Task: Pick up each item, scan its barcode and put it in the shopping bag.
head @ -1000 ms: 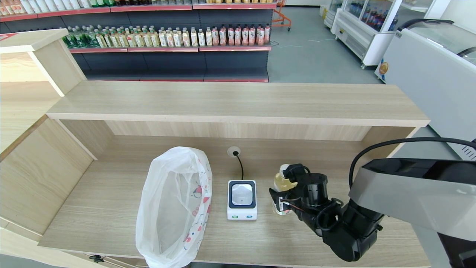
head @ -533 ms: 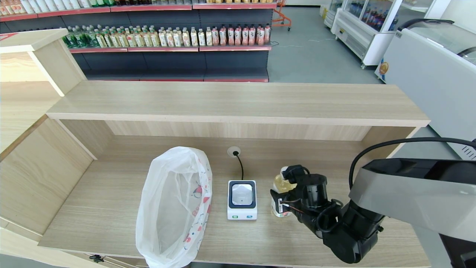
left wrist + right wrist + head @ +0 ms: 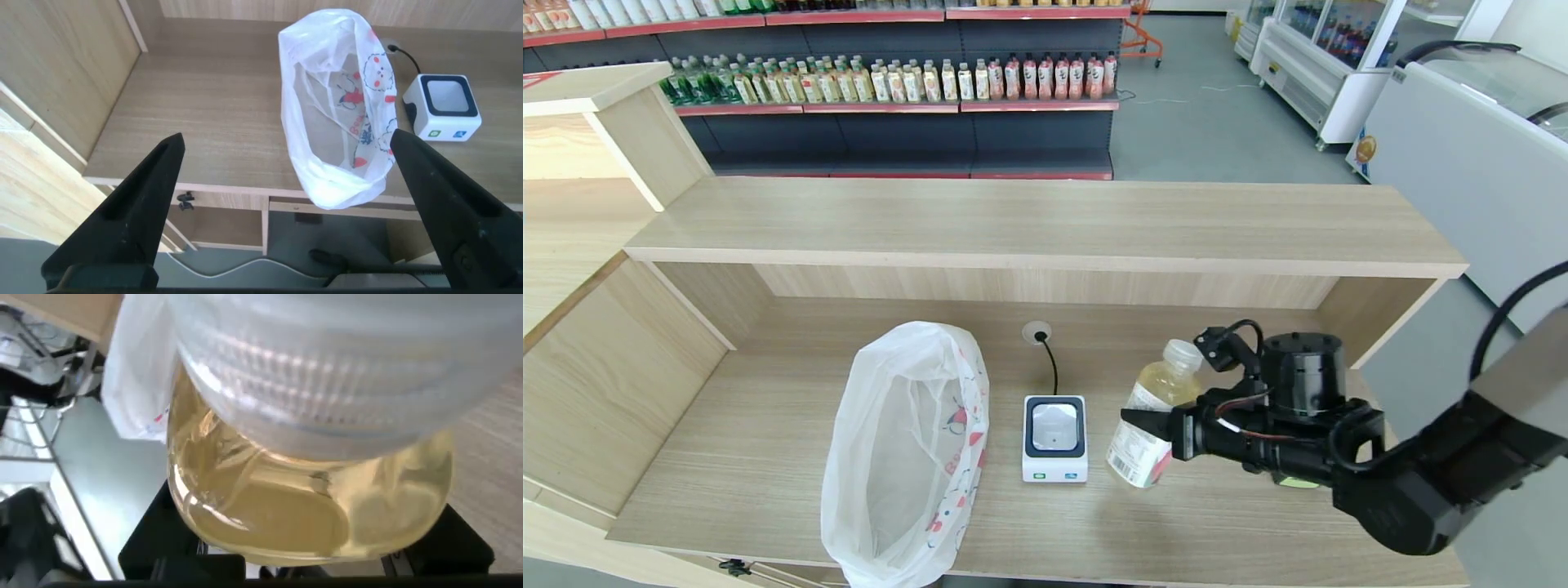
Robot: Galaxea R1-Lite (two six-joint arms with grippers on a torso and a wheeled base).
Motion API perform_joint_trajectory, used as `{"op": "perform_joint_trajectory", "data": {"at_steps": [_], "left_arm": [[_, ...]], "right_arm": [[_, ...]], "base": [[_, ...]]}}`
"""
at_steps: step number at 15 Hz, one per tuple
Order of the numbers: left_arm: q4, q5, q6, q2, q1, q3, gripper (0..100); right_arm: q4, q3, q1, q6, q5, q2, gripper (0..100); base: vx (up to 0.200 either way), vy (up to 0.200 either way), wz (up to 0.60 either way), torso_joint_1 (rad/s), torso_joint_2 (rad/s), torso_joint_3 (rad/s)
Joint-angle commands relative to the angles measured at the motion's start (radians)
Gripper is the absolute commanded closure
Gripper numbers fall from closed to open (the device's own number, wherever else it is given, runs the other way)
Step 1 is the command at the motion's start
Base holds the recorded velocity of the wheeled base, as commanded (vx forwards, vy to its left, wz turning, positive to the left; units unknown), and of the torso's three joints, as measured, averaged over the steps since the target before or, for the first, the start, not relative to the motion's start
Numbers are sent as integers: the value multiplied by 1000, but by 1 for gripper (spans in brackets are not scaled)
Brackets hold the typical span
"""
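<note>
Right gripper [image 3: 1150, 425]: sits right of centre in the head view, over the bench [image 3: 768, 433]. It is pinching the bottle [image 3: 1156, 408] around the middle, one dark finger across the label and the other behind it.

Bottle: clear plastic, pale yellow liquid, white cap. It is tilted, with the cap toward the upper right and the base toward the lower left. A barcode shows on the white label near the base, facing up toward the head camera. The base end lies just beside the right edge of the scanner [image 3: 1054, 438]. The base is clear of the bench. In the right wrist view the ribbed cap [image 3: 343, 367] and the liquid-filled shoulder of the bottle [image 3: 310, 498] sit close to the lens, with dark gripper parts on either side of it.

Scanner: a white box with a dark glass top, at the centre of the head view, flat on the bench. Its black cable [image 3: 1049, 359] runs back to a round port in the bench.

Shopping bag [image 3: 907, 457]: white plastic with red print, left of the scanner and close to it, mouth open. Its lower end hangs over the near edge of the bench.

Left gripper [image 3: 286, 143]: its two dark fingers are spread wide with nothing between them. Beyond it lie the shopping bag [image 3: 335, 106], the scanner [image 3: 445, 106] and the bench [image 3: 204, 106].

Surroundings: shelves [image 3: 890, 106] of bottled drinks at the upper left of the head view, chest freezers [image 3: 1462, 147] at the upper right.
</note>
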Motion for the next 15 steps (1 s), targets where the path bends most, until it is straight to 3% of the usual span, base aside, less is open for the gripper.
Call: {"op": "perform_joint_trajectory", "data": {"at_steps": [1, 6, 11, 15], "left_arm": [[0, -1, 1, 0, 0, 0, 0], [0, 1, 0, 0, 0, 0, 0], [0, -1, 0, 0, 0, 0, 0], [0, 1, 0, 0, 0, 0, 0]], "right_arm": [[12, 128, -19, 6, 151, -173, 100], [-19, 142, 34, 11, 345, -159, 100], [-45, 130, 92, 41, 449, -140, 100], [-46, 119, 109, 78, 460, -154, 100]], "base": [[0, 0, 0, 0, 0, 0], [0, 0, 0, 0, 0, 0], [0, 0, 0, 0, 0, 0], [0, 0, 0, 0, 0, 0]]}}
